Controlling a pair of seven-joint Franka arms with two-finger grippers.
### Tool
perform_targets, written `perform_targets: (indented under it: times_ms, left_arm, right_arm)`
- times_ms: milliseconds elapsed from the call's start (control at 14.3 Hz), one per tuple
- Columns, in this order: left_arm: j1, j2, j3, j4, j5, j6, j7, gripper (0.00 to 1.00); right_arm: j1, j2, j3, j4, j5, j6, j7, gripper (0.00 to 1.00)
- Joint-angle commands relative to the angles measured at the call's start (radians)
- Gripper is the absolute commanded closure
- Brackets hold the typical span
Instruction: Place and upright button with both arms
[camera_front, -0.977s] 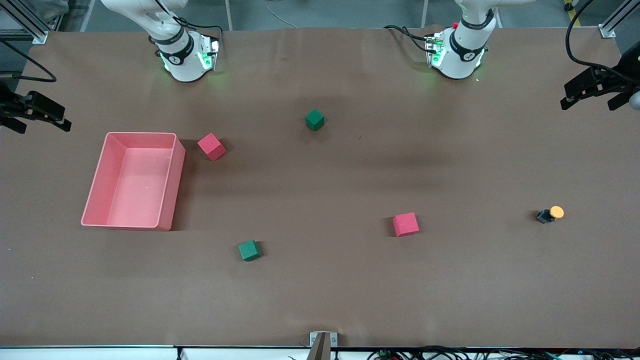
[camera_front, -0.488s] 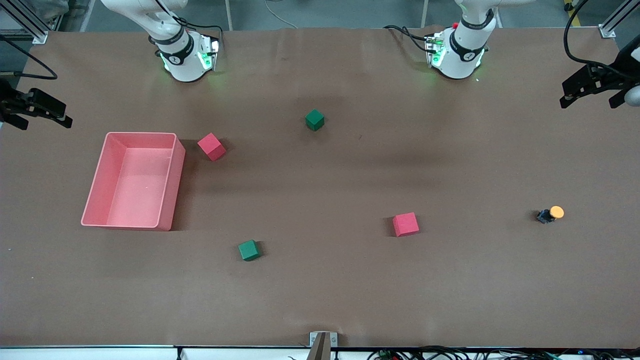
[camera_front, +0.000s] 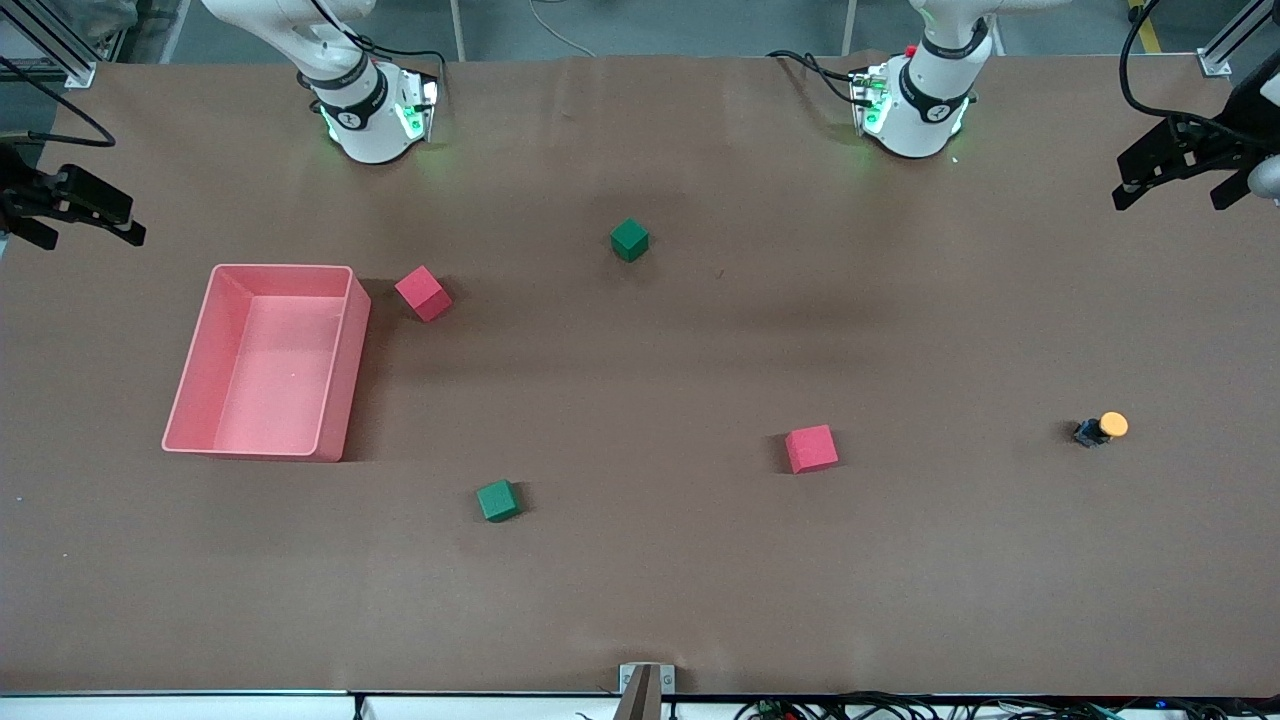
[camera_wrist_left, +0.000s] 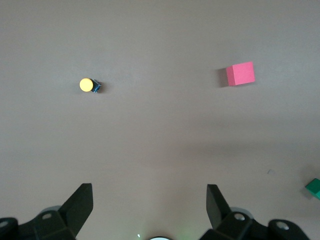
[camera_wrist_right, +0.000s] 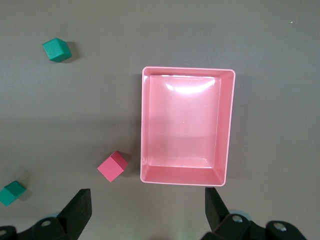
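we see a brown table (camera_front: 640, 600) with the two white arms based along one long edge, each gripper held high off an end of it. the left gripper (camera_front: 1180, 175) hangs over the left arm's end of the table, its jaws spread wide with nothing between them, and the right gripper (camera_front: 75, 205) hangs over the right arm's end near the pink bin (camera_front: 345, 370), jaws likewise spread and empty.

the pink bin is empty. scattered across the middle are four cubes: a red cube (camera_front: 811, 448) and a green cube (camera_front: 497, 500) nearer the front camera, another red cube (camera_front: 422, 293) just beside the bin, and another green cube (camera_front: 629, 240) nearer the arm bases.

the button (camera_front: 1100, 429) is the smallest thing here. it rests on the table toward the left arm's end, well apart from the nearer red cube, and it seems to lie tipped over, orange cap out to one side of the black body (we cannot be sure at this size).

we judge it light and rigid, prone to skidding or rolling on its round cap. the flat sides of the black body look like the place to pinch, leaving the cap free.
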Motion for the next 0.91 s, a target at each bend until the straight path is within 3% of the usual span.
perform_targets:
  times_ms: [0,837]
  left_arm:
    - [0.008,-0.023,-0.002,-0.018,-0.021,0.003,0.0,0.0]
    - [0.008,-0.02,-0.002,-0.013,-0.019,0.0,-0.004,0.0]
  right_arm:
    - [-0.007,-0.031,0.005,-0.035,-0.002,0.009,-0.004,0.0]
    - [0.002,-0.027,0.012,-0.035,-0.002,0.005,-0.004,0.0]
